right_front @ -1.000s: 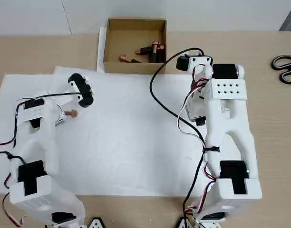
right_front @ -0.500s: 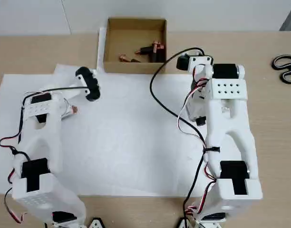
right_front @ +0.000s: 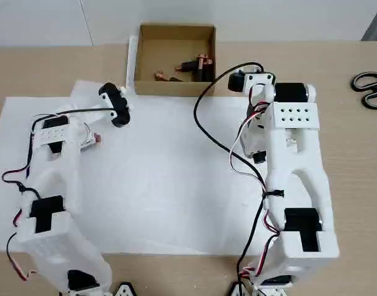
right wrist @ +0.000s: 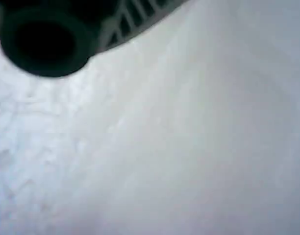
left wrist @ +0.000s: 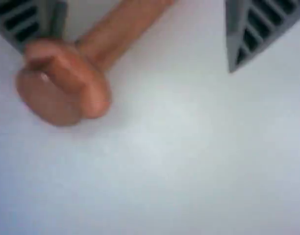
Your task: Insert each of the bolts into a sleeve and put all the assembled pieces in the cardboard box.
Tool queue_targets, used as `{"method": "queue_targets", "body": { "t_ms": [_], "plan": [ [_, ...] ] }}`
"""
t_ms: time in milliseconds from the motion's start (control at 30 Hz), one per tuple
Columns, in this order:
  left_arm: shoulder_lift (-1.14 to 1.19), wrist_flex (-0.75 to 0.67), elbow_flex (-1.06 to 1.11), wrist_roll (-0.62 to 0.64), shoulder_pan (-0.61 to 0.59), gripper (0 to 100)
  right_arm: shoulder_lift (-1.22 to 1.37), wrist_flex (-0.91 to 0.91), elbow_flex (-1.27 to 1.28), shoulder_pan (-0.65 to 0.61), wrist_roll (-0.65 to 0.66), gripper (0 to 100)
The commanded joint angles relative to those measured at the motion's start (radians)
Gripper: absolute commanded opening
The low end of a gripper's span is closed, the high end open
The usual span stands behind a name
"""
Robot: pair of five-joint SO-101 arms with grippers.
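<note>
We see a copper bolt (left wrist: 66, 88) lying on the white sheet (right_front: 164, 185) at the left side, its broad head pointing right from under the left arm (right_front: 50, 185). The left fingers (left wrist: 140, 49) stand open and well apart; the bolt's shank runs up between them and its head rests against one of them. In the right wrist view a black sleeve (right wrist: 44, 41) shows its hollow mouth just above the sheet, and we cannot tell whether the right arm (right_front: 293, 160) grips it.

At the far edge of the sheet sits the cardboard box (right_front: 176, 88), open on top, with a few assembled pieces (right_front: 191, 66) of copper and black lying in its right half. A black cable (right_front: 207, 123) loops from the right arm across the sheet near the box.

The sheet covers most of a pale wooden counter (right_front: 355, 154). A pair of scissors (right_front: 370, 89) lies at the far right edge, well apart from both arms. Behind the counter runs a white wall (right_front: 268, 18).
</note>
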Motion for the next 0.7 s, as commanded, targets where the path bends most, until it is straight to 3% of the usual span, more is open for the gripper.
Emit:
{"method": "queue_targets", "body": {
  "t_ms": [0, 367, 667],
  "plan": [
    [0.064, -0.015, -0.012, 0.003, 0.009, 14, -0.059, 0.002, -0.006, 0.010, 0.002, 0.4],
    [0.046, 0.153, -0.013, 0.003, 0.049, 3, -0.059, 0.002, -0.006, 0.010, 0.002, 0.4],
    [-0.241, 0.454, -0.013, 0.032, 0.089, 1, -0.059, 0.002, -0.006, 0.010, 0.005, 0.4]
  ]
}}
